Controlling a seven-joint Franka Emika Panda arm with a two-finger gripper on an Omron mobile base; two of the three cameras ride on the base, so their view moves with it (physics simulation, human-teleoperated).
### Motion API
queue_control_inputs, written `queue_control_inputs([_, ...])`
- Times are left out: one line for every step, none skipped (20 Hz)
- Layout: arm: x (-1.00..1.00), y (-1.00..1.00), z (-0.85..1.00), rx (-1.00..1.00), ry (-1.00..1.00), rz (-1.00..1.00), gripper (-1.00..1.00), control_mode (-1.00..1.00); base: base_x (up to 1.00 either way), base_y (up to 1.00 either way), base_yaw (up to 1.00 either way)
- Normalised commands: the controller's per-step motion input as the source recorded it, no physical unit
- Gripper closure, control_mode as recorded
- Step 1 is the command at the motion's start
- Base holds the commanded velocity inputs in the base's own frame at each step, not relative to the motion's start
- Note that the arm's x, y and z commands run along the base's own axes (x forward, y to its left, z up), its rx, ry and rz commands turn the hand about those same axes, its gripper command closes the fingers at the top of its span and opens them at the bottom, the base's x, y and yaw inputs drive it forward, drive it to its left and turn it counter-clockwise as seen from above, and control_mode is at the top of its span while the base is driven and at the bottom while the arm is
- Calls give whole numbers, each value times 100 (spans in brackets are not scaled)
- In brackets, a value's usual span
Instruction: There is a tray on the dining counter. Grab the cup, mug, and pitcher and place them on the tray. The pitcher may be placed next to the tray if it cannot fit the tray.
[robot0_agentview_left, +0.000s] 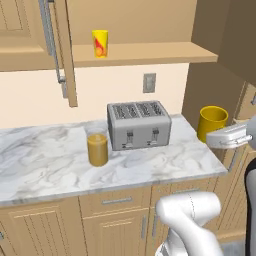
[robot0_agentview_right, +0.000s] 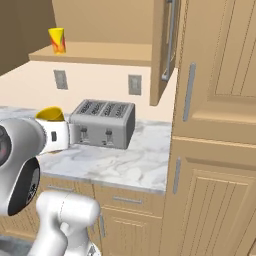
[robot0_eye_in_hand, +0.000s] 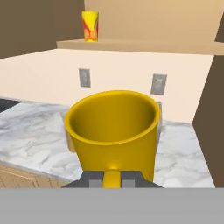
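In the left base view, the pitcher (robot0_agentview_left: 97, 147) is standing on the counter (robot0_agentview_left: 45, 160) beside the toaster (robot0_agentview_left: 138, 124), the cup (robot0_agentview_left: 100, 43) on the shelf (robot0_agentview_left: 150, 52). In the hand view, the fingers (robot0_eye_in_hand: 113, 178) are pinching the mug (robot0_eye_in_hand: 113, 129) by its handle, held clear of the counter; no tray is appearing, so judging by this nothing is delivered yet.

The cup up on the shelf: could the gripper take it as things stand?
Probably not yet. The gripper is shut on the mug by its handle, so it has no free grip. The cup stands on the open shelf above the toaster, with nothing in front of it.

Mug (robot0_eye_in_hand: 114, 129) — smooth, glossy yellow; toaster (robot0_agentview_left: 138, 124) — brushed grey metal.
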Motion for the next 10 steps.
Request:
queue_control_inputs([0, 0, 0, 0, 0, 0, 100, 100, -41, 44, 8])
queue_control_inputs([0, 0, 0, 0, 0, 0, 100, 100, -24, 66, 8])
queue_control_inputs([0, 0, 0, 0, 0, 0, 100, 100, -24, 83, 11])
queue_control_inputs([0, 0, 0, 0, 0, 0, 100, 100, -29, 96, 17])
queue_control_inputs([0, 0, 0, 0, 0, 0, 100, 100, -15, 100, 29])
queue_control_inputs([0, 0, 0, 0, 0, 0, 100, 100, 0, 81, 37])
queue_control_inputs([0, 0, 0, 0, 0, 0, 100, 100, 0, 80, 47])
queue_control_inputs([0, 0, 0, 0, 0, 0, 100, 100, 0, 69, 55])
queue_control_inputs([0, 0, 0, 0, 0, 0, 100, 100, 0, 68, 62])
queue_control_inputs([0, 0, 0, 0, 0, 0, 100, 100, 0, 69, 63])
